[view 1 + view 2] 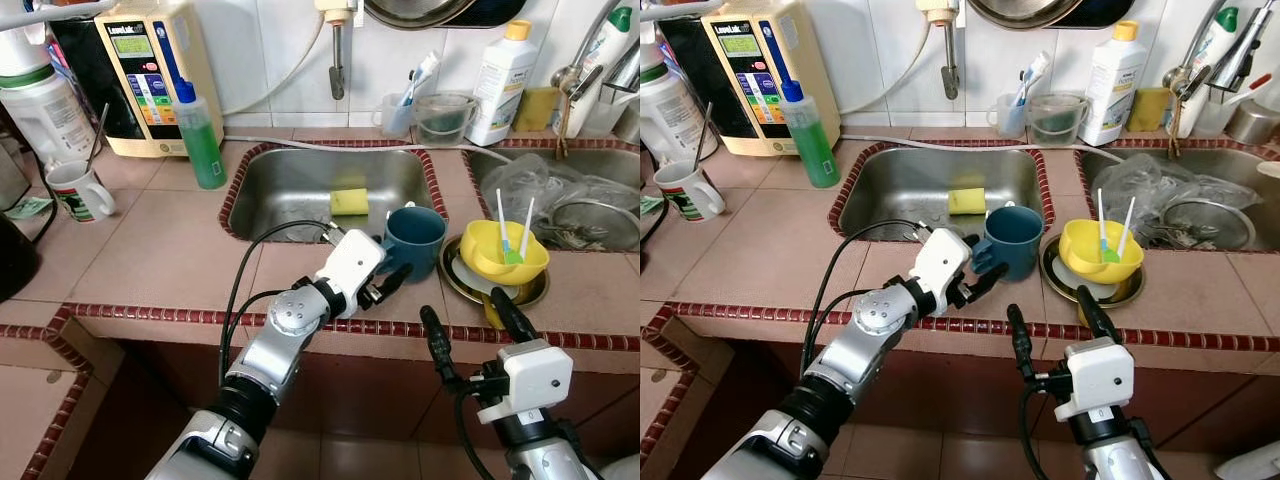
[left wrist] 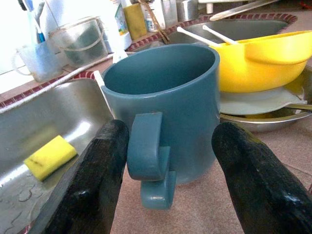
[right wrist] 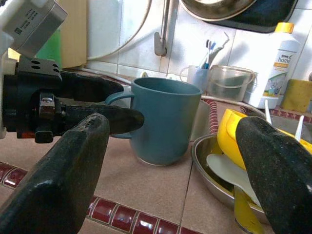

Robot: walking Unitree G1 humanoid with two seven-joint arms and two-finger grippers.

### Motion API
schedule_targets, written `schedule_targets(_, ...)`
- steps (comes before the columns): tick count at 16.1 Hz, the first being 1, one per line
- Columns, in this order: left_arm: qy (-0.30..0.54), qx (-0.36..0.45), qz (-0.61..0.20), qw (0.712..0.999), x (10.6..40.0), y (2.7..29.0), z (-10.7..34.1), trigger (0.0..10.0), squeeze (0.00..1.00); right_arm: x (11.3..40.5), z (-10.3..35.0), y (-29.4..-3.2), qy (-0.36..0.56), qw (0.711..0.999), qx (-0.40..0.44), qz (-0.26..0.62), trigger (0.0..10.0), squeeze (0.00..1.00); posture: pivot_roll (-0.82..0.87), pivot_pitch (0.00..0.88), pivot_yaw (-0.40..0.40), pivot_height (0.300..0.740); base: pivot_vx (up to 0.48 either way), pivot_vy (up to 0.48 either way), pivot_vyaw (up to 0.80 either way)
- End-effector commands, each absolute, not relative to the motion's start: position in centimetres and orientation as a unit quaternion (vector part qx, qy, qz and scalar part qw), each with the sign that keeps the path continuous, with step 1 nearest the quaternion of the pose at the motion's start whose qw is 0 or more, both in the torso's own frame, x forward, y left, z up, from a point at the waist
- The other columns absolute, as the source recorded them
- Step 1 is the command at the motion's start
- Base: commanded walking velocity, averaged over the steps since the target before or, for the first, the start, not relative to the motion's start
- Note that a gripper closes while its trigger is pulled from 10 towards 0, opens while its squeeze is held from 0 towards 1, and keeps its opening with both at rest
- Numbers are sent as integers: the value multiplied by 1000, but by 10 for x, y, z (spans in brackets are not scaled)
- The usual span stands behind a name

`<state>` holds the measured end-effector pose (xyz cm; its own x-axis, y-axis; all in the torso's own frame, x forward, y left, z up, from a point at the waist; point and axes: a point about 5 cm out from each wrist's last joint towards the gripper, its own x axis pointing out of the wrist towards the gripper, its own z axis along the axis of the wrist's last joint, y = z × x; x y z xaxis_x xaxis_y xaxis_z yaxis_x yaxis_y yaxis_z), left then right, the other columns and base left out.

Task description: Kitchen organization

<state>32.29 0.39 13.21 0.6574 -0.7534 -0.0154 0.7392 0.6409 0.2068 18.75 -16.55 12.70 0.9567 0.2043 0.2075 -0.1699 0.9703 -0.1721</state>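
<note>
A blue mug [image 1: 415, 238] stands upright on the tiled counter between the sink [image 1: 290, 185] and a yellow bowl [image 1: 505, 255]. My left gripper [image 1: 385, 272] is open at the mug's near side. In the left wrist view its two black fingers [image 2: 92, 185] stand on either side of the mug's handle [image 2: 148, 156], with a gap to the mug wall. My right gripper [image 1: 470, 322] is open at the counter's front edge, below the bowl, with nothing between its fingers [image 3: 73, 170]. The bowl holds two white-handled utensils and rests on plates in a metal dish.
A yellow sponge [image 1: 349, 201] lies in the left sink. A green soap bottle [image 1: 200, 135], a white mug [image 1: 78, 190] and a water machine [image 1: 160, 70] stand at the back left. A white bottle [image 1: 503, 85] and clear containers [image 1: 443, 115] line the wall. The right sink [image 1: 560, 190] holds plastic and a strainer.
</note>
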Motion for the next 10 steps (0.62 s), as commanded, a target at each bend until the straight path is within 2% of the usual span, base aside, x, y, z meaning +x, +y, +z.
schedule_targets(1, -27, 115, -411, 904, 323, 2, 129, 10000, 0, 187, 129, -163, -114, 986, -77, 98, 10000, 0, -238, 42, 103, 740, 0, 0, 0)
schedule_targets(7, -9, 113, -403, 908, 325, 1, 125, 10000, 0, 186, 129, -162, -112, 986, -74, 95, 10000, 0, -237, 46, 107, 740, 0, 0, 0)
schedule_targets(8, 1, 109, -397, 911, 327, 1, 124, 9490, 0, 185, 128, -162, -112, 986, -74, 94, 10000, 0, -237, 48, 107, 740, 0, 0, 0)
schedule_targets(9, 14, 89, -400, 912, 328, 1, 123, 1647, 0, 185, 128, -162, -111, 987, -74, 94, 10000, 0, -239, 48, 107, 740, 0, 0, 0)
schedule_targets(10, 17, 75, -400, 913, 329, 1, 123, 0, 0, 184, 128, -162, -111, 987, -75, 94, 10000, 0, -240, 48, 108, 740, 0, 0, 0)
